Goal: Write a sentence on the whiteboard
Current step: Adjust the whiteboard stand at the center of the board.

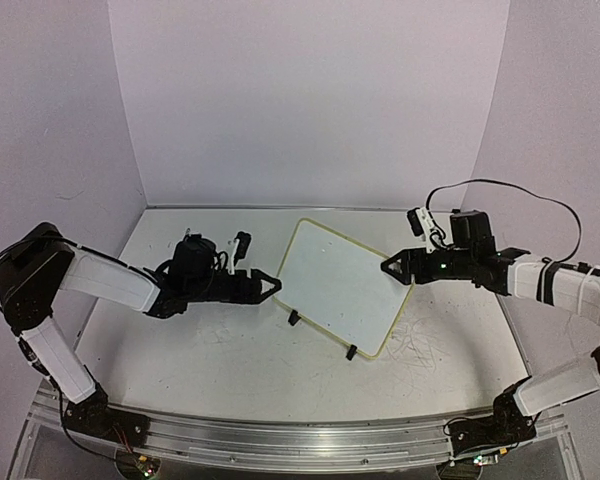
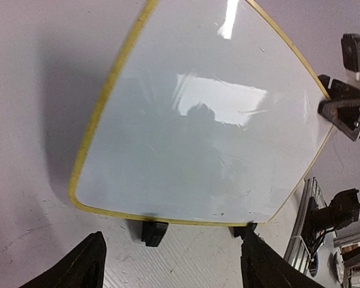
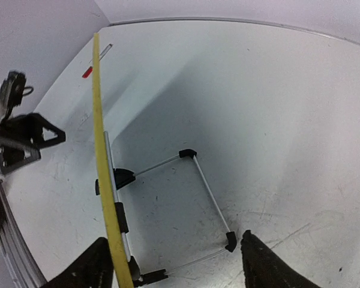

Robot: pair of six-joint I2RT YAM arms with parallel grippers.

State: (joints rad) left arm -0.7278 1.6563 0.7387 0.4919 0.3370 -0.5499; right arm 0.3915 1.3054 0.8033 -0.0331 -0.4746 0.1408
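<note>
I see the whiteboard (image 1: 340, 285) in the middle of the table (image 1: 230, 350), between my two arms. It is a flat white board with round corners and a thin pale yellow rim (image 3: 102, 120). It does not lie flat. It leans, propped up on a thin metal wire stand (image 3: 198, 180) with small black feet (image 2: 147, 231). From the left wrist its face looks smooth and shiny, with bright spots of light on it. The left gripper (image 1: 276, 284) is black and pointy and sits near the left edge of the board. Its two fingers (image 2: 87, 264) are spread wide and nothing is between them. The right gripper (image 1: 385, 268) is at the right edge of the board. Its fingers (image 3: 270, 270) are spread wide too. From the right wrist I see the board from the side, like a thin yellow line. That line runs down between the fingers, close to one of them, and I cannot tell if it touches. The table is white and dull, with faint scribbles (image 1: 420, 340) on the near right part.
</note>
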